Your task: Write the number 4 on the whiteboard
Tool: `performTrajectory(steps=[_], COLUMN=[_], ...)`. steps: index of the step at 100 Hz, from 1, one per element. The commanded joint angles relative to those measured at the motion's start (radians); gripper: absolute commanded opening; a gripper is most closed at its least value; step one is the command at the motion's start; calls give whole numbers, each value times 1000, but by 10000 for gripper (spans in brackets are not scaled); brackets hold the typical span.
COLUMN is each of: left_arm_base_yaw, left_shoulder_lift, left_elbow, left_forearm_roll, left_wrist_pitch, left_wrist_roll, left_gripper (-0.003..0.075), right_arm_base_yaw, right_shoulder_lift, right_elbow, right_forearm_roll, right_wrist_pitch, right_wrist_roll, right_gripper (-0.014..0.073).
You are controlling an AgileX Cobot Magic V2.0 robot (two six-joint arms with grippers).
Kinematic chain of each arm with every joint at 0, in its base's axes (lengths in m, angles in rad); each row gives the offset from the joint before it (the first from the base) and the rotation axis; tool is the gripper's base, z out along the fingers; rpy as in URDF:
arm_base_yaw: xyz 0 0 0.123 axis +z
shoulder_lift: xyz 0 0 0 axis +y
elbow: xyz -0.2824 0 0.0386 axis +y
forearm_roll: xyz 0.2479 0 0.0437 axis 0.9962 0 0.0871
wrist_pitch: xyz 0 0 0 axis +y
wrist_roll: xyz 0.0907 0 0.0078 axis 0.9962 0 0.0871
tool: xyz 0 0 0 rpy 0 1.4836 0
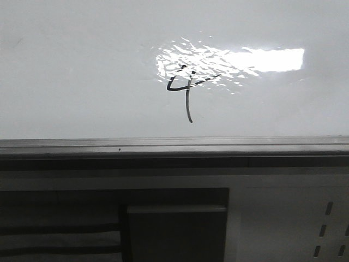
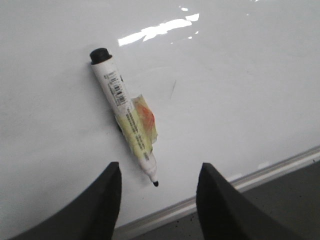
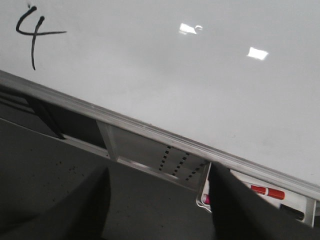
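Observation:
A thin black number 4 [image 1: 185, 87] with a long curved tail is drawn on the glossy whiteboard [image 1: 82, 82], partly under a bright reflection. It also shows in the right wrist view as the number 4 [image 3: 31, 36] on the whiteboard [image 3: 175, 75]. A white marker [image 2: 126, 116] with a black cap end, yellow label and orange tape lies loose on the whiteboard [image 2: 240, 90], its black tip toward my left gripper [image 2: 158, 180]. That gripper is open, apart from the marker. My right gripper [image 3: 160, 185] is open and empty, over the dark surface off the board.
A grey metal rail [image 1: 174, 146] runs along the board's near edge, also seen as the rail [image 2: 260, 175] and the rail [image 3: 150, 132]. A white perforated panel [image 1: 305, 218] sits below at right. A small tray with a red marker [image 3: 267, 192] lies past the rail.

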Motion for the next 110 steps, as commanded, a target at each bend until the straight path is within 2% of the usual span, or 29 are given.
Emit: performTrajectory(steps=[1, 17, 34, 46, 53, 63, 65, 110], left_arm_base_yaw=[3, 3, 3, 3, 3, 3, 3, 3], left_shoulder_lift=[-85, -276, -408, -437, -438, -438, -438, -438], left_elbow=[-14, 136, 334, 442, 486, 524, 532, 547], left_forearm_roll=[-6, -6, -49, -79, -107, -109, -109, -112], left_wrist_pitch=[-14, -139, -361, -504, -574, -650, -662, -668], left_wrist_roll=[-10, -33, -33, -33, -33, -33, -33, -35], left_gripper=[321, 304, 244, 171, 97, -4, -22, -20], right_arm_base_yaw=[-6, -6, -6, -6, -6, -6, -6, -4], right_shoulder_lift=[-47, -189, -311, -346, -350, -350, -350, -350], right_elbow=[14, 168, 298, 345, 356, 357, 357, 357], right_forearm_roll=[-29, -29, -29, -34, -39, -43, -43, -50], right_wrist_pitch=[-120, -344, -461, -466, -466, -465, -466, -415], right_wrist_roll=[51, 96, 100, 100, 100, 100, 100, 100], right_gripper=[384, 384, 364, 197, 62, -69, -71, -71])
